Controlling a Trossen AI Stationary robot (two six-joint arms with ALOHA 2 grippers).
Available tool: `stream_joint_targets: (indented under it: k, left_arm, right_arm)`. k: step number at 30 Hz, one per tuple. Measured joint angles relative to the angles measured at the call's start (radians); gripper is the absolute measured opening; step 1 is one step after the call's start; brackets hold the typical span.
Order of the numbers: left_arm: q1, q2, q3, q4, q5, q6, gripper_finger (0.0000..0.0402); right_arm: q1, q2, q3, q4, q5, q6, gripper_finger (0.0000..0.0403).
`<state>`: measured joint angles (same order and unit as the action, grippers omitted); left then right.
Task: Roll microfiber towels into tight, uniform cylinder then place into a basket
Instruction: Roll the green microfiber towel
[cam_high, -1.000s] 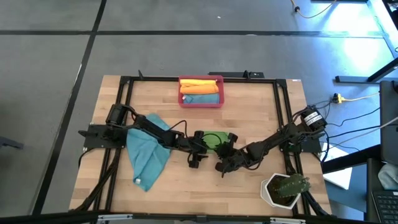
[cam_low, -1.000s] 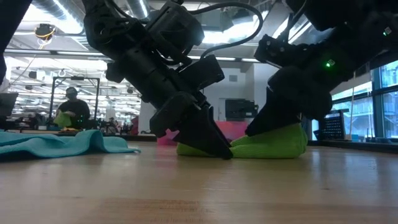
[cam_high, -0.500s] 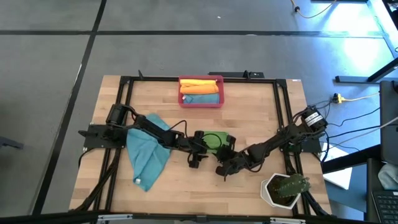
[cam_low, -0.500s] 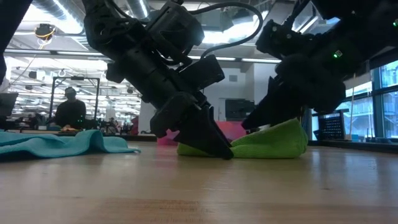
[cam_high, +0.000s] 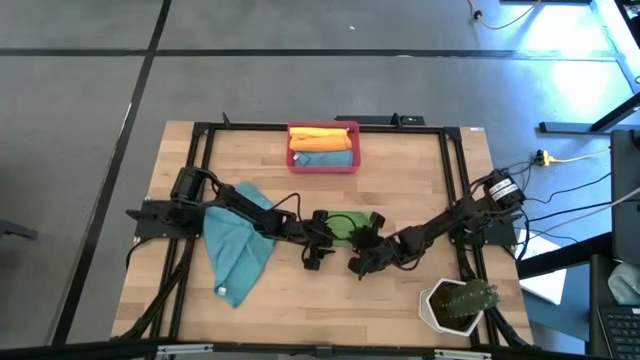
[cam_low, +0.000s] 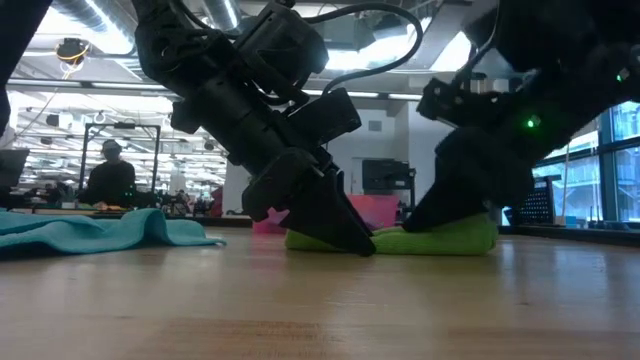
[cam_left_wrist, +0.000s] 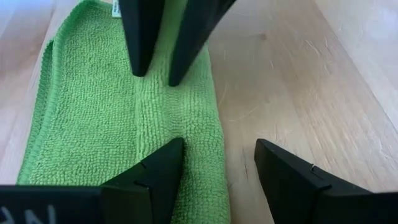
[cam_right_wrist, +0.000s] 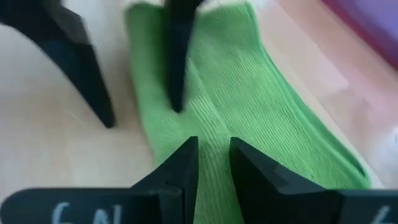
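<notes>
Below, wooden table (cam_high: 410, 175); beyond, bright workshop.

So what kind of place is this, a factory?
More likely a robotics lab or workshop: a person sits at another bench, open ceiling lights hang overhead, and cables trail beside the wooden table.

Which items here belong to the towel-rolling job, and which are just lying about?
Job items:
- flat green microfiber towel, under both end effectors
- loose teal microfiber towel, left side of the table
- shallow red-pink plastic basket, already holding a rolled orange towel and a rolled teal-blue towel

Lying about:
- white hexagonal pot with a spiky green plant, near the table's right corner
</notes>
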<state>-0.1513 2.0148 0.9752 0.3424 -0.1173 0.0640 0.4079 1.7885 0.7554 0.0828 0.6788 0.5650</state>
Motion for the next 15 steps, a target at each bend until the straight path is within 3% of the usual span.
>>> stream_joint_targets:
  k: [9,15]
  left_arm:
    - [-0.011,0.000,0.000,0.003,-0.022,0.001,0.0195]
    - [-0.048,0.000,0.000,0.005,-0.172,0.088,0.0195]
  right_arm:
    - [-0.053,0.000,-0.020,0.004,-0.011,0.037,0.0094]
    - [-0.087,0.000,-0.020,0.004,-0.093,0.037,0.0094]
